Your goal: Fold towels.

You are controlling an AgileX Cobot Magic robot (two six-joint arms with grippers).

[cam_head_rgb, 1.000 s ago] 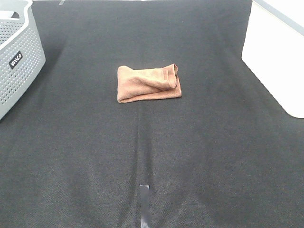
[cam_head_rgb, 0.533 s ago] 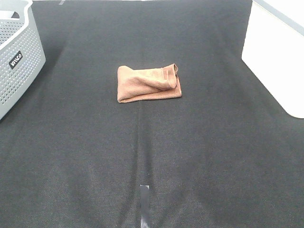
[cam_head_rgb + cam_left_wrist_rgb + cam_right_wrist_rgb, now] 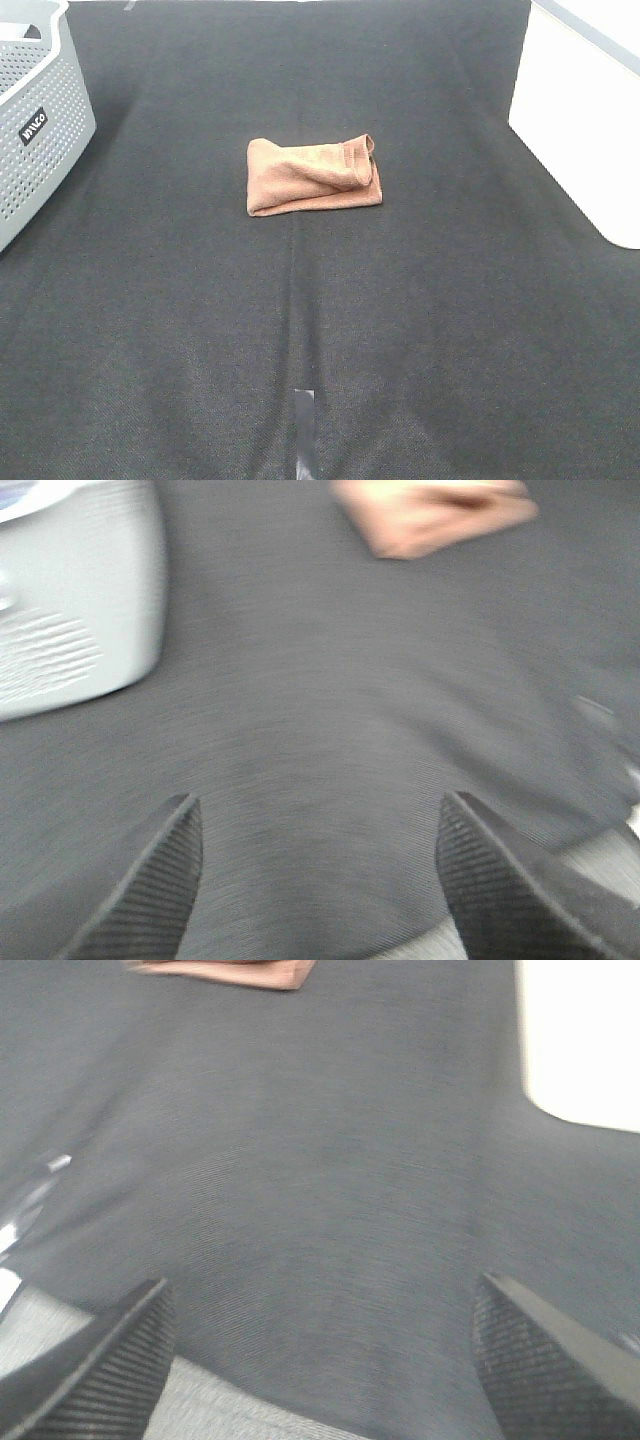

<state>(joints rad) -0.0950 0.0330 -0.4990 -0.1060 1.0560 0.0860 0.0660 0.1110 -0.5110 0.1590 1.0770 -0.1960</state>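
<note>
The reddish-brown towel (image 3: 312,176) lies folded into a small bundle on the black cloth (image 3: 320,320), a little behind the middle. It shows blurred in the left wrist view (image 3: 430,515), and only its edge shows in the right wrist view (image 3: 225,970). No arm shows in the exterior view. My left gripper (image 3: 320,880) is open and empty over bare cloth, far from the towel. My right gripper (image 3: 320,1350) is open and empty over bare cloth, also far from the towel.
A grey perforated basket (image 3: 35,120) stands at the far left; it also shows in the left wrist view (image 3: 75,600). A white bin (image 3: 585,110) stands at the far right and shows in the right wrist view (image 3: 580,1040). A grey tape strip (image 3: 305,430) marks the front centre.
</note>
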